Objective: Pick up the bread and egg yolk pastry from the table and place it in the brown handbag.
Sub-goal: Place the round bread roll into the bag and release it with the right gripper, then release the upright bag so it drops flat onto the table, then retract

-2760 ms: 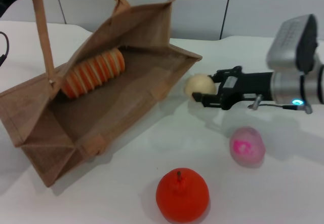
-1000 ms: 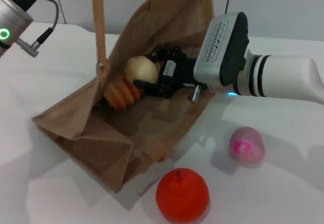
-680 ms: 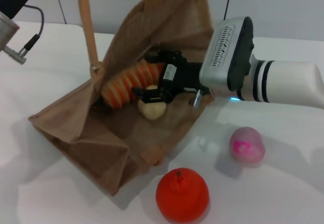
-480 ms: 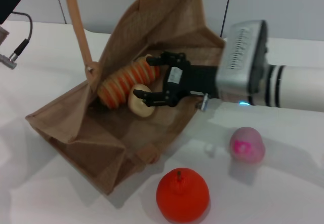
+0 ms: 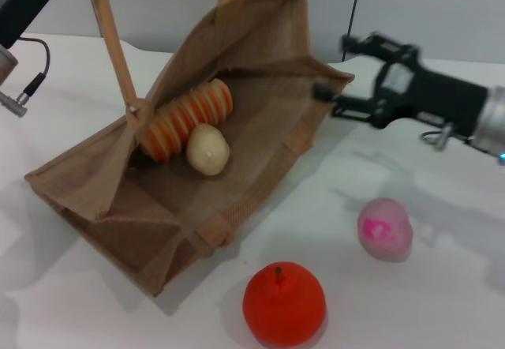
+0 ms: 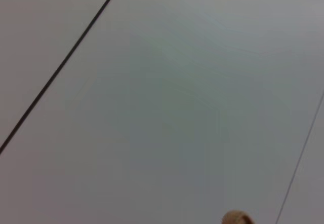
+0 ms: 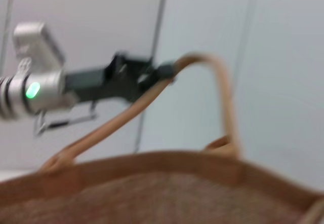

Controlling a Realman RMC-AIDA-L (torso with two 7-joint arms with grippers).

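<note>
The brown handbag (image 5: 260, 128) lies tilted and open on the white table. The striped bread (image 5: 185, 118) and the pale egg yolk pastry (image 5: 207, 149) lie side by side inside it, touching. My right gripper (image 5: 335, 69) is open and empty, outside the bag just right of its rim. My left arm (image 5: 24, 1) is at the top left, where the bag's handle (image 5: 110, 41) rises out of the head view. In the right wrist view the left gripper (image 7: 149, 77) is shut on the handle (image 7: 202, 62) and holds it up. The left wrist view shows only a handle tip (image 6: 237, 217).
A pink ball with a magenta mark (image 5: 384, 228) lies on the table right of the bag. A red-orange fruit (image 5: 284, 303) sits near the front edge. A grey wall stands behind the table.
My right gripper carried the pastry into the bag, opened and let it go beside the bread, then drew back to the right, out of the bag. The bag shifted slightly.
</note>
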